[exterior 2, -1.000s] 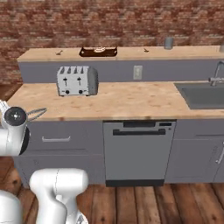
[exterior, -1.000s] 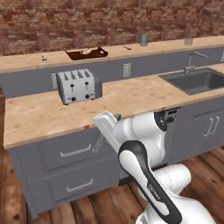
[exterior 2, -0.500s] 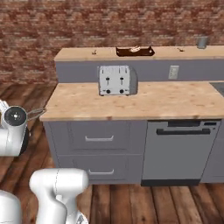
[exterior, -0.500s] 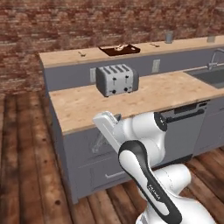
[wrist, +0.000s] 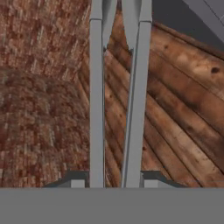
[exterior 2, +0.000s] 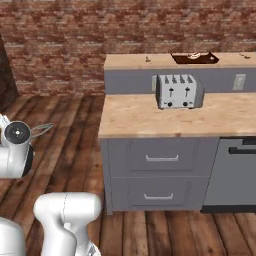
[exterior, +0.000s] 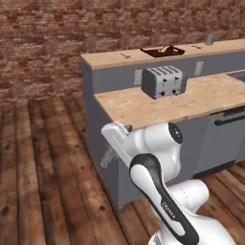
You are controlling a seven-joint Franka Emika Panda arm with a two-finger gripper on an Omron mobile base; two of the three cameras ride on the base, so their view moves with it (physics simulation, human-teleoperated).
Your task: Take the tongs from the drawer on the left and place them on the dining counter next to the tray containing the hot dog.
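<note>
While the brick wall stands at 9 o'clock, the gripper (wrist: 112,179) clamps the tongs (wrist: 116,87), two slim grey metal arms running toward 12 o'clock over the plank floor (wrist: 175,109).

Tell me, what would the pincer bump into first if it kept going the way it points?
Probably the wooden floor, near the brick wall. The pincer holds the tongs, whose tips would likely touch first.
</note>
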